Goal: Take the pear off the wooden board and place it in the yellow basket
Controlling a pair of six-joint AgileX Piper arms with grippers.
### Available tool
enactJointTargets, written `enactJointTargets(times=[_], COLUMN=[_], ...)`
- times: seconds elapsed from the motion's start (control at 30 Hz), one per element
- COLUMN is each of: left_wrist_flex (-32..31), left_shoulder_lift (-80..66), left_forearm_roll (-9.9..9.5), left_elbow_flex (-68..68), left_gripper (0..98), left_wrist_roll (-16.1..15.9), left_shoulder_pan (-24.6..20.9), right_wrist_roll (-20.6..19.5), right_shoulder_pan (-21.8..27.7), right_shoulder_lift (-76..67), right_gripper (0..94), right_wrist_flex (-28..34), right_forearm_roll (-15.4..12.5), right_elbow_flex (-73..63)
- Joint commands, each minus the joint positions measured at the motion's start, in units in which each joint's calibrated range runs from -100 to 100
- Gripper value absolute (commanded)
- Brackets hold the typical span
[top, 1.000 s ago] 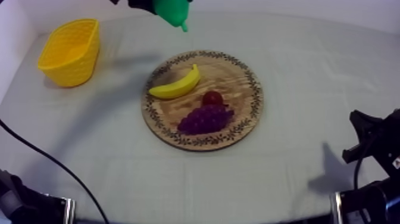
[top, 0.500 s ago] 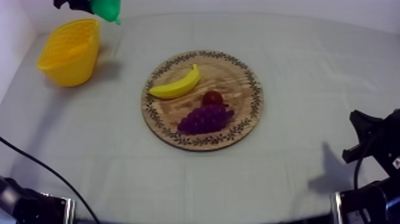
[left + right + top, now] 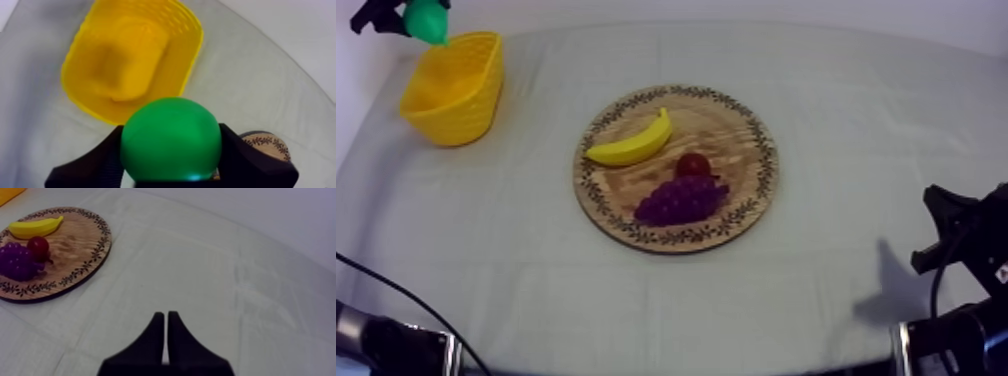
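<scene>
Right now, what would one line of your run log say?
left fingers shut on pear, over edge of yellow basket | right fingers shut, idle | wooden board: banana, grapes, small red fruit

The green pear (image 3: 170,137), gripped in the left tool (image 3: 172,150), hangs over the far rim of the upright yellow basket (image 3: 131,60).

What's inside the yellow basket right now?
Nothing that I can see: the yellow basket shows a bare floor and bare walls. The pear, held in the left gripper, hangs by the basket's rim and hides a short stretch of it.
</scene>
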Motion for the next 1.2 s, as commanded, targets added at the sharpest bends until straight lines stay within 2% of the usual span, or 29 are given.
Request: enactJointTargets(times=[0.0,0.6,1.17], left_wrist_flex=[-0.37,-5.89,-7.73], left_shoulder_lift=[0.08,12.43,33.97], left_forearm_roll=[-0.02,0.58,0.66], left_elbow_flex=[0.21,-2.68,-18.04], left_gripper=[45.1,45.3,45.0], left_wrist_roll=[-0.3,-2.26,-3.74], left_shoulder_pan=[-1.66,-4.83,-4.34], right_wrist_roll=[0.0,0.0,0.0], right_shoulder_pan=[0.01,0.01,0.01], right_shoulder_lift=[-0.04,-0.04,-0.04], right_gripper=[0.4,0.4,0.4], right_wrist_flex=[0.01,0.01,0.01], right_forearm_roll=[-0.01,-0.01,-0.01], right_elbow_flex=[0.0,0.0,0.0])
